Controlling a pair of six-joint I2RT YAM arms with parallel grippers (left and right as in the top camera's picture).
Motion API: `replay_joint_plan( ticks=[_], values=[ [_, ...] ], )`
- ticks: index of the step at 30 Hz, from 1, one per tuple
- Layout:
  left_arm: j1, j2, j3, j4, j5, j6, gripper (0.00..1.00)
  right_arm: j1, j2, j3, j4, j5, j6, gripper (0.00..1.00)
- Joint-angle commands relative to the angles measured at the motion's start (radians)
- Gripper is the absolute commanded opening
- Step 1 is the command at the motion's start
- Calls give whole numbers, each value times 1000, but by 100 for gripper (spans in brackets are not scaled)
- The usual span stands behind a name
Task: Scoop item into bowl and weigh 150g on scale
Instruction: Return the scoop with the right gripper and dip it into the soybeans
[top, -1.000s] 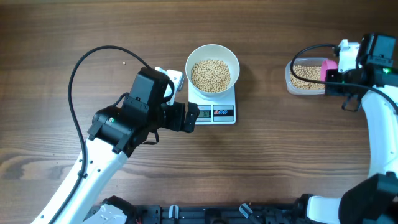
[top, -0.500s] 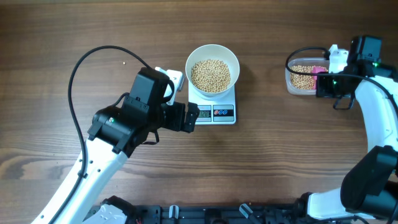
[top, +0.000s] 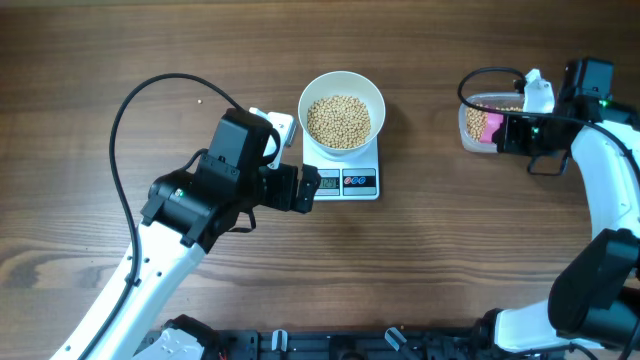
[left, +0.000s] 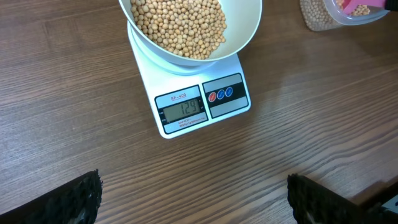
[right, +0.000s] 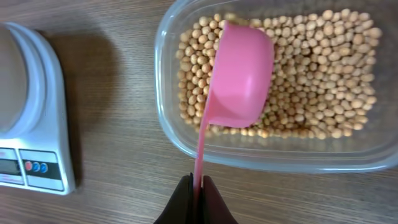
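- The round plain white bowl (top: 378, 98) sits on the small flat white square kitchen scale (top: 340, 183), already well filled with small round tan beans (top: 338, 120)
- The scale's grey display (left: 180, 109) appears to read 129, so I judge the weighing short of target, with about one more small scoop left
- More beans lie in the clear rounded-rectangle plastic tub (right: 163, 93), well apart from the scale
- The right gripper (right: 196, 186) has its jaws clamped on the handle of the pink plastic scoop (right: 242, 74), whose cup is down among the tub's beans; whether it is loaded I cannot tell
- The left gripper (left: 193, 196) hangs just beside the scale with jaws wide apart, holding nothing
- Against a second ago, the right gripper and scoop have swung across the tub toward its scale-side end; left arm, bowl and scale are unchanged
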Motion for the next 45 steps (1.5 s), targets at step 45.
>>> replay_joint_plan(
  ticks=[45],
  values=[
    [-5, 2, 5, 2, 9, -2, 100, -482, 122, -9, -169, -951, -63, 4]
  ],
)
